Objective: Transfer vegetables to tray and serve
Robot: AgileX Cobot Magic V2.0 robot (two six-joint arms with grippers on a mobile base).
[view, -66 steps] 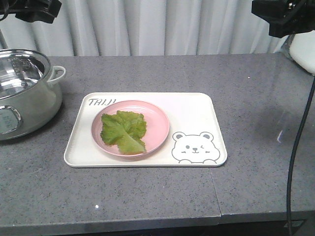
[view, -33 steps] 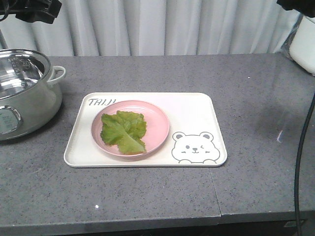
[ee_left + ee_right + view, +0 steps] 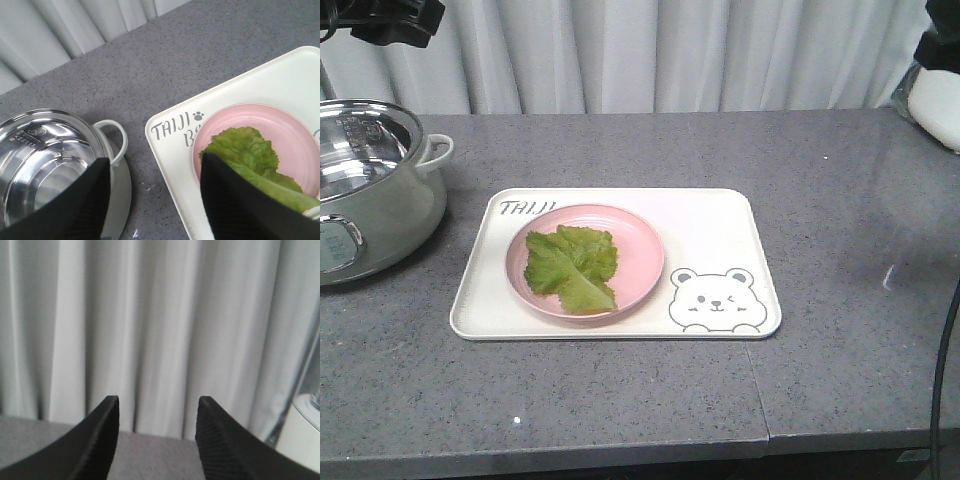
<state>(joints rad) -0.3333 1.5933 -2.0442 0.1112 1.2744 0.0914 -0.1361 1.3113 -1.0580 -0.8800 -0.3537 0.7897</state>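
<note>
The vegetables, one green crinkly lettuce leaf (image 3: pixel 572 266) (image 3: pixel 250 159), lie on a round pink plate (image 3: pixel 638 252) (image 3: pixel 295 130). That plate stands on the cream tray (image 3: pixel 720 225) (image 3: pixel 172 165) with the bear drawing, mid-table. My left gripper (image 3: pixel 154 165) hangs open high above the gap between pot and tray, holding nothing; part of its arm (image 3: pixel 385 20) shows at the front view's top left. My right gripper (image 3: pixel 157 402) is open and empty, facing the curtain above the table's far edge; only a bit of its arm (image 3: pixel 942 30) shows top right.
A steel pot (image 3: pixel 365 185) (image 3: pixel 45 170) with a pale handle stands left of the tray. A white appliance (image 3: pixel 935 105) (image 3: pixel 300 435) sits at the back right. A black cable (image 3: pixel 945 380) hangs by the right edge. A seam crosses the table's front right.
The right arm has swung out to the right, almost leaving the front view. Lettuce, plate, tray and left arm have not moved.
</note>
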